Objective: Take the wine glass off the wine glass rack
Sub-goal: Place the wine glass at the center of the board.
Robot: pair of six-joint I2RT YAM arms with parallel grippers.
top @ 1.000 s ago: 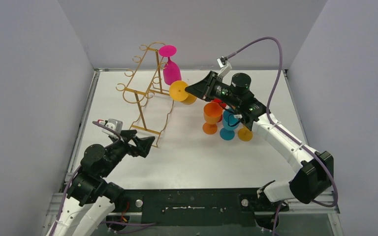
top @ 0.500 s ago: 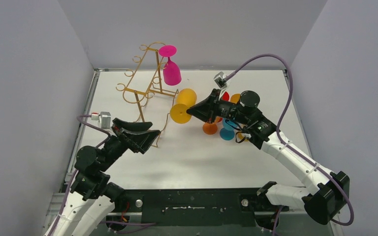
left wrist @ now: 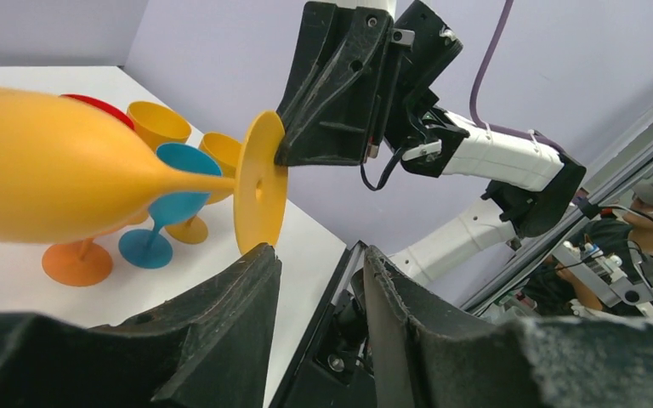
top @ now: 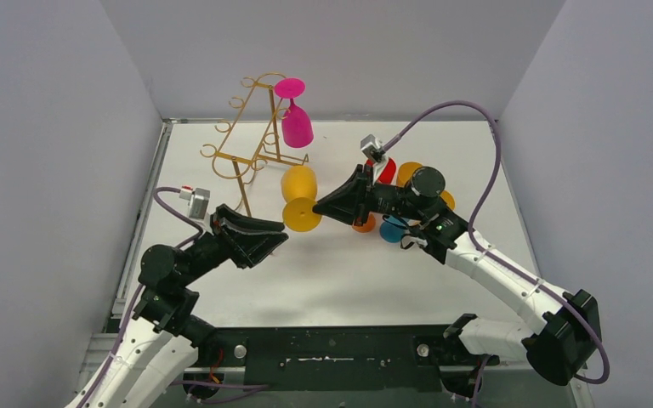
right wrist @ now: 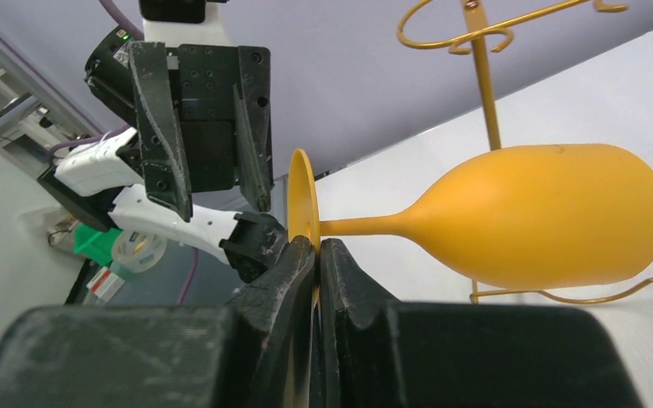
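- We see the right gripper [right wrist: 316, 246] closed tight on the rim of the round foot of the yellow wine glass [top: 299, 195], with the foot's edge pinched between its two fingers
- The yellow wine glass lies on its side in the air above the tabletop [top: 349, 280], off the rack [right wrist: 486, 102], with the bowl pointing toward the rack and the foot toward the near edge
- We find the glass just in front of the rack's upright post, and we cannot tell whether the bowl touches the wire
- The left gripper [left wrist: 319, 255] faces the foot from the other side, its fingers partly apart with nothing between them; the lower edge of the foot sits right at one fingertip
- A pink wine glass [top: 296, 126] hangs upside down from a hook arm at the back of the rack
- Behind the right arm a group of glasses stands on the tabletop: an orange one [left wrist: 76, 263], a blue one [left wrist: 178, 166], a red one [top: 384, 170] and two more yellow ones [left wrist: 160, 123]
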